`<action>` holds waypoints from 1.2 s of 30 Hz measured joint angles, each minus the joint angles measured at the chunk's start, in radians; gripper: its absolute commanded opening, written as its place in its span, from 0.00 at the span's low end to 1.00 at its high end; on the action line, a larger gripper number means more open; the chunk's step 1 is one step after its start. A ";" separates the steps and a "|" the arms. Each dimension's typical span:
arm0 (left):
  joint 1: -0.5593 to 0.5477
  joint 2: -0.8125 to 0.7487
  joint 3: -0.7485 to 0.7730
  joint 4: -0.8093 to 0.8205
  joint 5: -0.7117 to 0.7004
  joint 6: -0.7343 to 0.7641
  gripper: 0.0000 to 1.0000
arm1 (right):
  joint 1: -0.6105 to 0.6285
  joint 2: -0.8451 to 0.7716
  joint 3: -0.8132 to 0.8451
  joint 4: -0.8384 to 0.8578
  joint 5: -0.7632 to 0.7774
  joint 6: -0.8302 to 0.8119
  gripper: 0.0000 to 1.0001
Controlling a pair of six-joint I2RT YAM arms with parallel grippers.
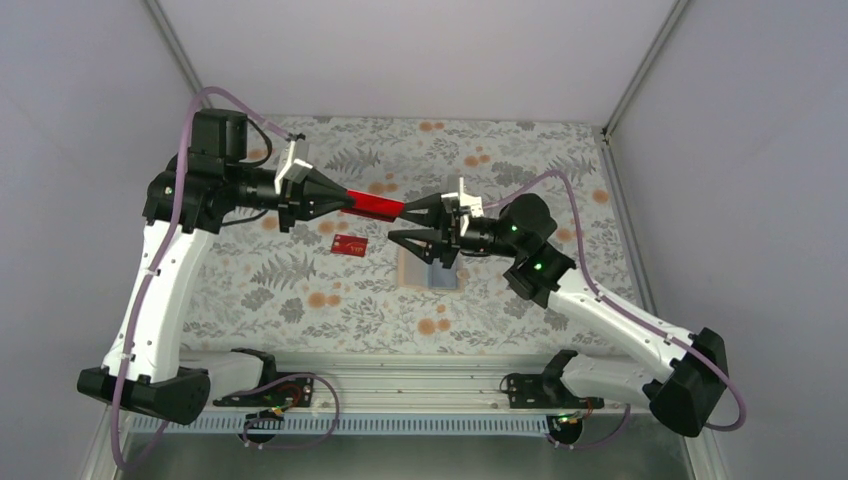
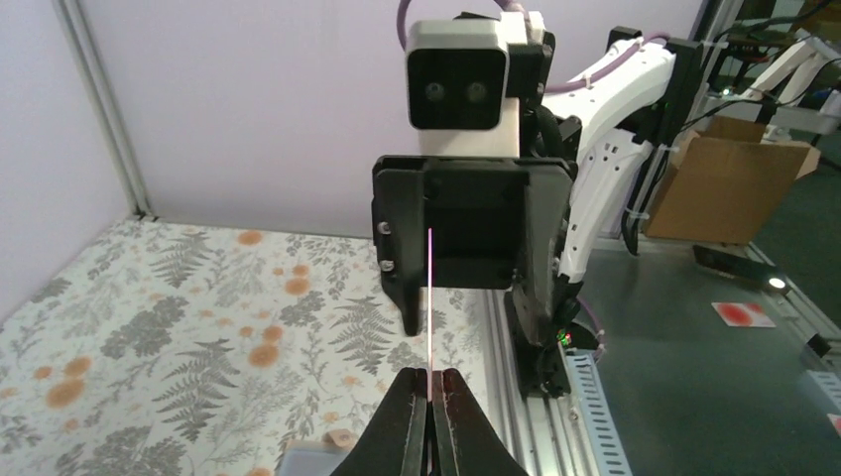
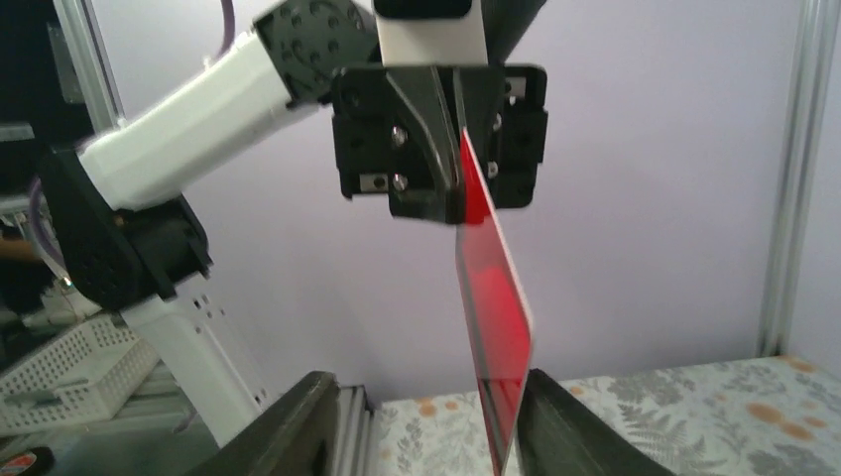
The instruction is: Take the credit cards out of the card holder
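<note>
Covering the whole work area, the table (image 1: pixel 560 300) carries a grey cloth printed with ferns and orange flowers. Above its middle the two arms meet nose to nose. The card holder (image 1: pixel 443 278) lies on the cloth right of centre, showing a pale blue-grey face. The right gripper (image 1: pixel 400 222) hides part of it, so what remains inside cannot be told.

The left gripper (image 2: pixel 428 382) is clenched on one end of a red card (image 1: pixel 378 205), holding it edge-on in the air. The card's other end sits between the spread fingers of the right gripper, seemingly close to one finger. A second red card (image 1: pixel 350 244) lies flat on the table left of the holder, its pale markings too small to read.
</note>
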 measured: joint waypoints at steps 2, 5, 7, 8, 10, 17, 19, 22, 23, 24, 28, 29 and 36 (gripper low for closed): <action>0.000 0.000 -0.001 0.000 0.009 -0.005 0.02 | 0.006 0.002 0.004 0.043 0.000 0.024 0.07; 0.000 -0.001 -0.002 0.000 0.025 -0.009 0.02 | 0.008 0.013 0.016 0.053 0.009 0.035 0.04; 0.000 -0.002 -0.002 -0.001 0.029 -0.008 0.02 | 0.008 0.021 0.026 0.040 0.024 0.037 0.04; 0.000 -0.002 -0.003 0.000 0.029 -0.008 0.06 | 0.008 0.020 0.028 0.029 0.033 0.032 0.04; 0.000 -0.003 -0.013 0.000 0.027 -0.005 0.40 | 0.010 0.013 0.037 -0.018 0.057 0.011 0.04; 0.000 -0.011 -0.061 -0.067 -0.158 0.115 0.74 | 0.010 -0.019 0.152 -0.387 0.139 -0.175 0.04; -0.002 -0.012 -0.068 -0.085 -0.240 0.164 0.66 | 0.012 0.003 0.216 -0.505 0.147 -0.240 0.04; -0.025 -0.011 -0.070 -0.101 -0.372 0.237 0.63 | 0.030 0.057 0.284 -0.679 0.181 -0.336 0.04; -0.040 -0.006 -0.070 -0.107 -0.410 0.264 0.62 | 0.040 0.080 0.293 -0.724 0.199 -0.357 0.04; -0.052 -0.002 -0.069 -0.112 -0.432 0.280 0.61 | 0.048 0.099 0.301 -0.758 0.216 -0.370 0.04; -0.119 0.039 -0.066 -0.139 -0.498 0.337 0.57 | 0.073 0.175 0.312 -0.870 0.272 -0.417 0.04; -0.141 0.048 -0.067 -0.146 -0.507 0.348 0.54 | 0.077 0.184 0.315 -0.888 0.280 -0.426 0.04; -0.269 0.067 -0.117 -0.137 -0.568 0.366 0.13 | 0.099 0.188 0.364 -0.920 0.294 -0.459 0.04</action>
